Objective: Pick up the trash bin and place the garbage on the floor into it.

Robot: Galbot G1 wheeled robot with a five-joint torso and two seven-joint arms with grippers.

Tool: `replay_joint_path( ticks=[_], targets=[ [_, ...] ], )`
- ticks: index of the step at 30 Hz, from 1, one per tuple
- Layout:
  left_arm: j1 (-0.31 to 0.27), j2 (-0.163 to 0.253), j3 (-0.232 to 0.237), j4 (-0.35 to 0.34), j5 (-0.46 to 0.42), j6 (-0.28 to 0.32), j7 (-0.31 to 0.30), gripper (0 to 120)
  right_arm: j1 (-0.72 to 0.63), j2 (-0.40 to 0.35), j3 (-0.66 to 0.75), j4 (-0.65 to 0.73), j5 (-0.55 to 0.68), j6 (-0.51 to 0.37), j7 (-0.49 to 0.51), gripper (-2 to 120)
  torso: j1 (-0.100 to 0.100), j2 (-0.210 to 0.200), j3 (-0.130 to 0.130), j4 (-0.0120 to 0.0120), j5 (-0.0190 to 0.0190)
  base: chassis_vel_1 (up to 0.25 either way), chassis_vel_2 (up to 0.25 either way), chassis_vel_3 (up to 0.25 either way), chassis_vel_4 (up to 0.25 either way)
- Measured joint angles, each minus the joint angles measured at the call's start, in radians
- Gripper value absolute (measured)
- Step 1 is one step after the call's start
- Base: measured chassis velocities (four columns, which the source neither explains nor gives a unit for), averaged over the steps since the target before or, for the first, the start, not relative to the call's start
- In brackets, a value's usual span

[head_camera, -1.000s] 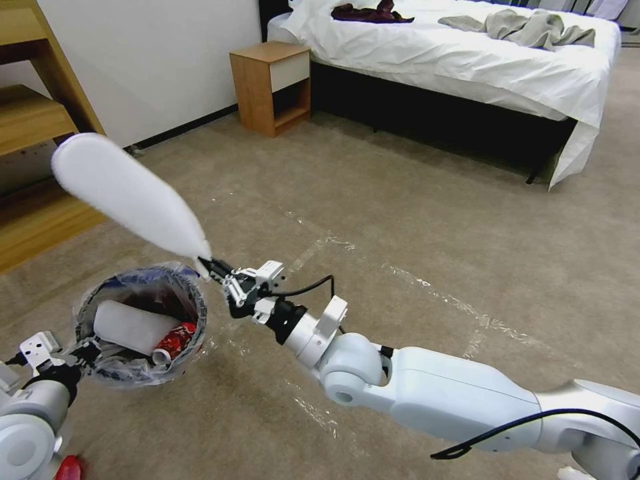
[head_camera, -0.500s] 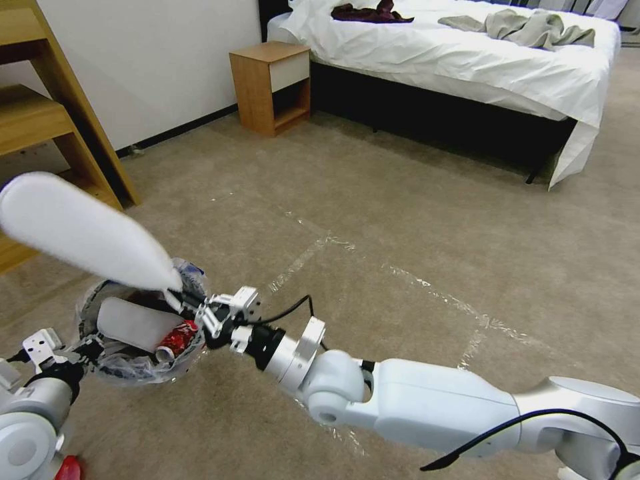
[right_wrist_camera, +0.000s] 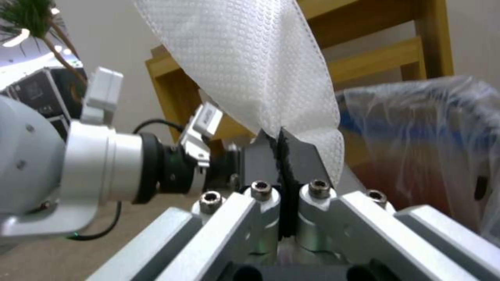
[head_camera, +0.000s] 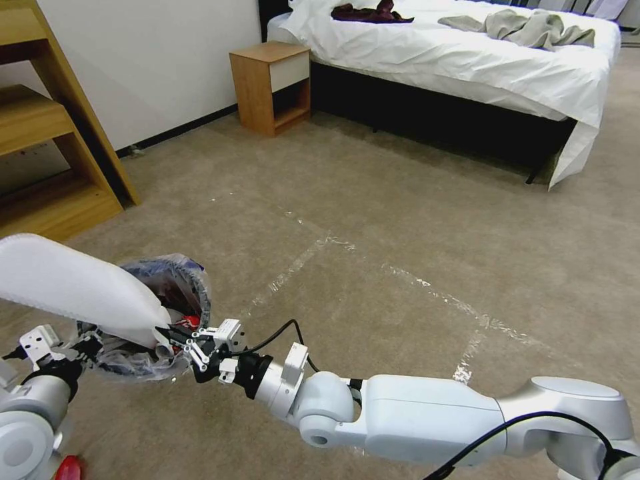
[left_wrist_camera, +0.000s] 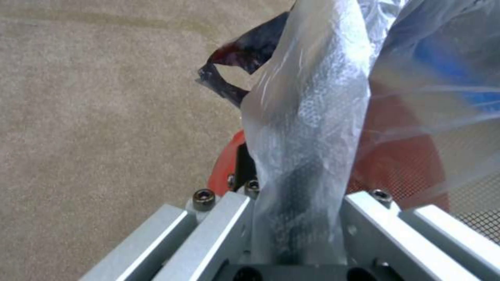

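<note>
The trash bin (head_camera: 175, 288), a dark wire-mesh basket lined with a clear blue-printed bag, hangs low at the left with my left gripper (head_camera: 83, 347) shut on its rim. Up close, the left gripper (left_wrist_camera: 297, 218) pinches the liner (left_wrist_camera: 312, 117) at the mesh rim (left_wrist_camera: 406, 156). My right gripper (head_camera: 167, 333) is shut on the end of a white slipper (head_camera: 67, 287), held at the bin's near rim. The slipper slants out leftward over the bin's mouth. The right wrist view shows the dimpled slipper (right_wrist_camera: 250, 58) clamped in the right gripper (right_wrist_camera: 284, 148). A red can (head_camera: 190, 321) peeks from inside the bin.
A wooden shelf unit (head_camera: 47, 133) stands at the left, close behind the bin. A nightstand (head_camera: 270, 87) and a bed (head_camera: 467, 60) sit farther back. Taped beige carpet (head_camera: 400, 253) stretches ahead. A red piece (head_camera: 67, 469) lies by my base.
My right arm has swung down and to the left, carrying the slipper from high above the bin to its near rim. The slipper now covers most of the bin's mouth.
</note>
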Motion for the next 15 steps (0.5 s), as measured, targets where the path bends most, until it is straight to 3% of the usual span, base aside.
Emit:
replay_joint_path(
  ticks=[15],
  targets=[
    [0.011,-0.012,-0.001,-0.017,0.003,0.000,0.001,0,0.009,0.052,-0.028,-0.085,-0.012,0.016,0.000,0,0.000,0.000,0.000,0.0000,0.0001,0.000,0.000,0.000,0.000]
  ],
)
